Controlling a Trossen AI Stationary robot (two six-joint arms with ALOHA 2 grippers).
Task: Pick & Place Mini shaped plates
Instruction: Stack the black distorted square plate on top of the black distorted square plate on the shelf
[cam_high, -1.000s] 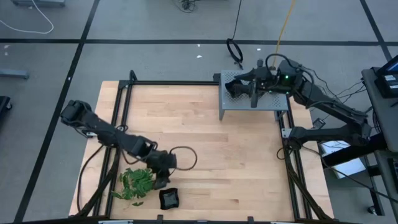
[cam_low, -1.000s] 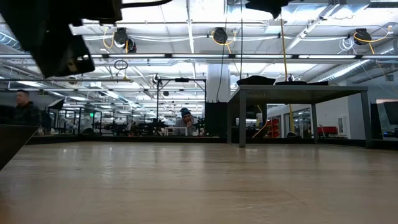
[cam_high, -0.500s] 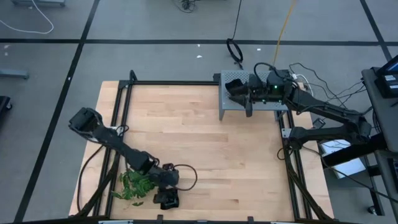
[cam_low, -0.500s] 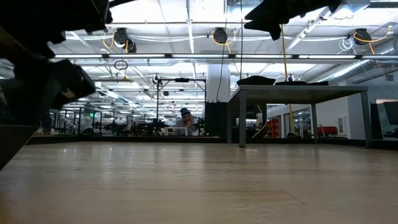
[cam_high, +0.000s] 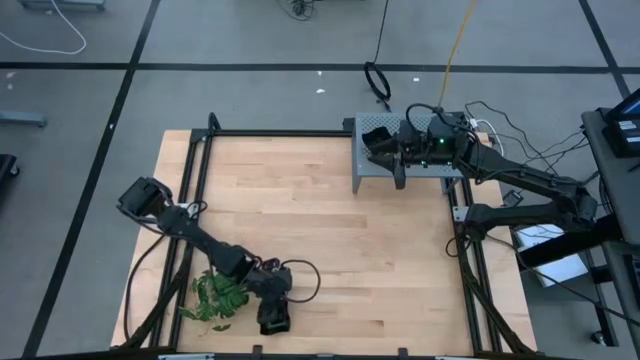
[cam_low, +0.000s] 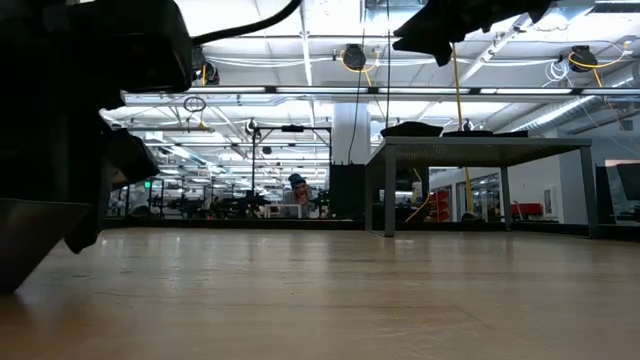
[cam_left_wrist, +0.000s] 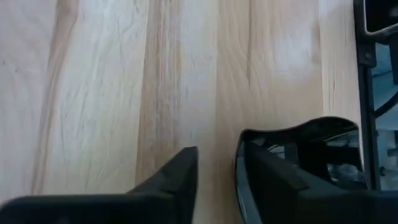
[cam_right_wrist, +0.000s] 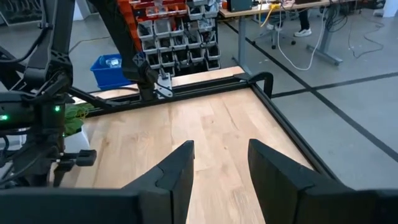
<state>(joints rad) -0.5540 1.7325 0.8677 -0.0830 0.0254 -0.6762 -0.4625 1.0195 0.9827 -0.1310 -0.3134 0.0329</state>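
One small black plate (cam_high: 283, 326) lies flat on the wood near the table's front edge, right of a green sprig (cam_high: 218, 297). My left gripper (cam_high: 272, 316) is down on this plate and covers most of it. In the left wrist view its fingers (cam_left_wrist: 216, 180) stand a little apart. One finger is over the plate (cam_left_wrist: 323, 143) and the other over bare wood outside the rim. More black plates (cam_high: 377, 138) lie on the grey stand (cam_high: 375, 176) at the far right. My right gripper (cam_high: 400, 178) hovers open over the stand's near edge, with nothing between its fingers (cam_right_wrist: 221, 168). My left gripper comes at the plate slanting down from the table's left. One finger (cam_left_wrist: 267, 180) stands at the plate's rim (cam_left_wrist: 244, 138), and only wood shows in the gap between the fingers. Whether that finger touches the rim cannot be told. The plate rests on the table.
The black frame rails (cam_high: 195, 200) run along the table's left and right sides. The grey stand rests on legs at the far right, as the low view (cam_low: 480, 145) shows. Bare wood (cam_high: 330, 230) fills the middle. People sit in the room beyond the table.
My left gripper has gone down and toward the near edge, from above the sprig's right side onto the black plate. My right gripper has sunk a little over the stand and shifted slightly toward the table's left.
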